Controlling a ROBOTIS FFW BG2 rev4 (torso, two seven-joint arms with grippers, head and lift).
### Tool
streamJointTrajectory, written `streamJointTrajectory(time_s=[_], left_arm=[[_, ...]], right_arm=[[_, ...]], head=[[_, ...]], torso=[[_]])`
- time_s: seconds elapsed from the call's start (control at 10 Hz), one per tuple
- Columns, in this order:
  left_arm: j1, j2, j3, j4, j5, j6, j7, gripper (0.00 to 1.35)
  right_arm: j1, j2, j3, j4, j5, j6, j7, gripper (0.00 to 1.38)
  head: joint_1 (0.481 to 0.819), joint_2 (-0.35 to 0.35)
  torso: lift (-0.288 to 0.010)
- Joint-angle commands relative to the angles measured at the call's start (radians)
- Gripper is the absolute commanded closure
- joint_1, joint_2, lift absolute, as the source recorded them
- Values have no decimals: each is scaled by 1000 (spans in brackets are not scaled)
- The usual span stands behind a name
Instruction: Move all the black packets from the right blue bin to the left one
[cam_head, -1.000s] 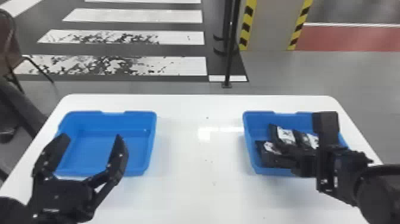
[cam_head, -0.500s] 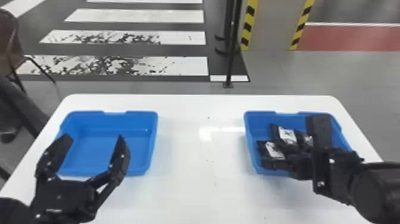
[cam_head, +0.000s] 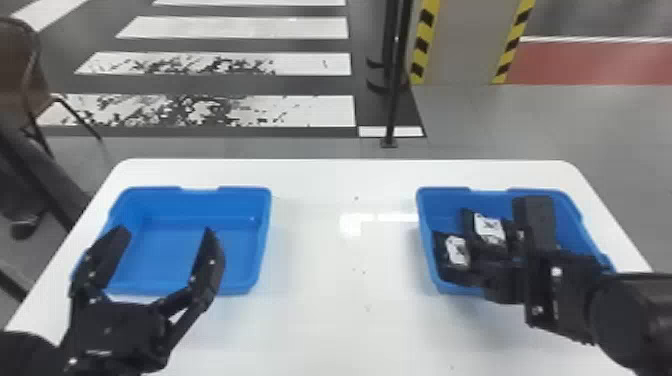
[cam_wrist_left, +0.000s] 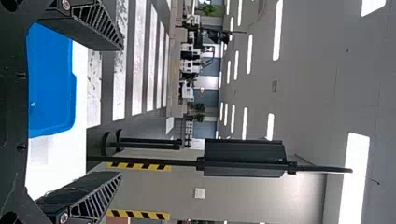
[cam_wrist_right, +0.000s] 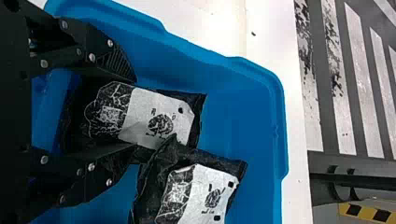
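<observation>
The right hand (cam_wrist_right: 133, 112) had shifted left within the right bin (cam_head: 540, 192), its unclenched fingers now astride one packet (cam_wrist_right: 161, 116), so a grasp seemed close, while the left hand (cam_head: 166, 231) waited, spread, by the empty left bin (cam_head: 245, 189).

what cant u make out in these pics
- Packet count in the right bin: right gripper and its arm hide part, head view.
- Whether that gripper holds the nearest packet: contact hidden by the gripper, right wrist view.
- One end of the other packet: cut off by the edge, right wrist view.
- Left bin's near left corner: behind left gripper, head view.
</observation>
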Motion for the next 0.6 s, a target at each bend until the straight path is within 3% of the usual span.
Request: streamJointTrajectory(time_s=[0.0, 0.3, 0.5], left_arm=[[0, 0, 1, 3, 2, -5, -1, 78], [0, 0, 3, 10, 6, -17, -1, 78], [0, -2, 3, 13, 10, -29, -1, 78]], right_arm=[[5, 0, -2, 20, -42, -25, 0, 1061], [59, 8, -30, 8, -98, -182, 0, 1113], [162, 23, -68, -154, -100, -275, -5, 1113]], head=[[695, 12], [695, 29], [695, 31]], torso=[[-140], [-140], [-140]])
